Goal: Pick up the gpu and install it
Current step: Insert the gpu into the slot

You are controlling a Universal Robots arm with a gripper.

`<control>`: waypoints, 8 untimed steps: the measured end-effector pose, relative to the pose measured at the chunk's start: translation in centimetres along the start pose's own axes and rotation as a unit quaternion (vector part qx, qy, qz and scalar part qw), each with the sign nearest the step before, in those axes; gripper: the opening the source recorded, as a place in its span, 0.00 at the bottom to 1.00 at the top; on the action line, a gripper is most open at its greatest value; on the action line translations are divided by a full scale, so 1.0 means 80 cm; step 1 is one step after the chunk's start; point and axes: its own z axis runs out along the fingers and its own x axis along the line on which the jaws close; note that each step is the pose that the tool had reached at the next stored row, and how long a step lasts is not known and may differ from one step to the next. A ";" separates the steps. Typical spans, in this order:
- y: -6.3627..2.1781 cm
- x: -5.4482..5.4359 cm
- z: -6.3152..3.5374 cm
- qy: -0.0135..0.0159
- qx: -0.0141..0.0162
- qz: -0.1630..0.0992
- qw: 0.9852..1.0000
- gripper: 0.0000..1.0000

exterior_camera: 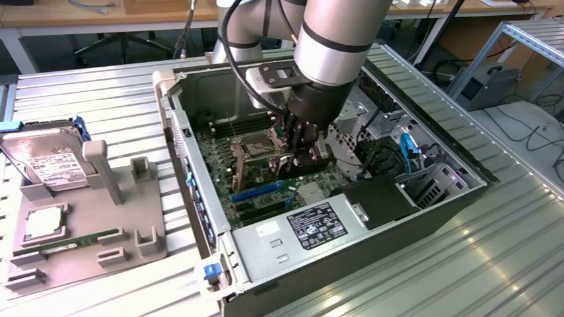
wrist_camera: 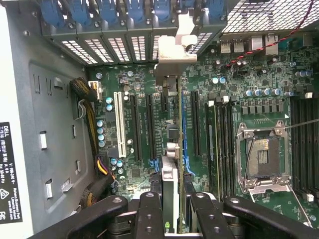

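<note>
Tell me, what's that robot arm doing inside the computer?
The arm's gripper is reaching down into an open computer case and holding the gpu on its edge over the motherboard, lined up with the long slots there. Whether the card is pushed all the way in can't be told. Outside the case, a hard drive and a RAM stick sit on a grey holder.

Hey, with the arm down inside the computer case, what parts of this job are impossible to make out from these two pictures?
- Whether the gpu has reached its slot: wrist view sees the card edge-on, exterior view has the gripper in front.
- The gpu's lower end: hidden behind the fingers in the wrist view.
- Print on the power supply label: too small, exterior view.
- Hard drive on the tray: cut off by the exterior view's left edge.
</note>
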 end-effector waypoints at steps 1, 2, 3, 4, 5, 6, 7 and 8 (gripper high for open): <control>0.000 0.000 0.000 0.000 0.000 0.000 1.000 0.27; 0.000 0.000 0.000 0.000 0.000 0.000 1.000 0.27; 0.000 0.000 0.000 0.000 0.000 0.000 1.000 0.27; 0.000 0.000 0.001 0.000 0.000 0.000 1.000 0.27; 0.000 0.000 0.001 0.000 0.000 0.000 1.000 0.27; 0.001 0.000 0.001 0.000 0.000 0.000 1.000 0.27; 0.001 0.000 0.001 0.000 0.000 0.000 1.000 0.27; 0.001 0.000 0.001 0.000 0.000 0.000 1.000 0.27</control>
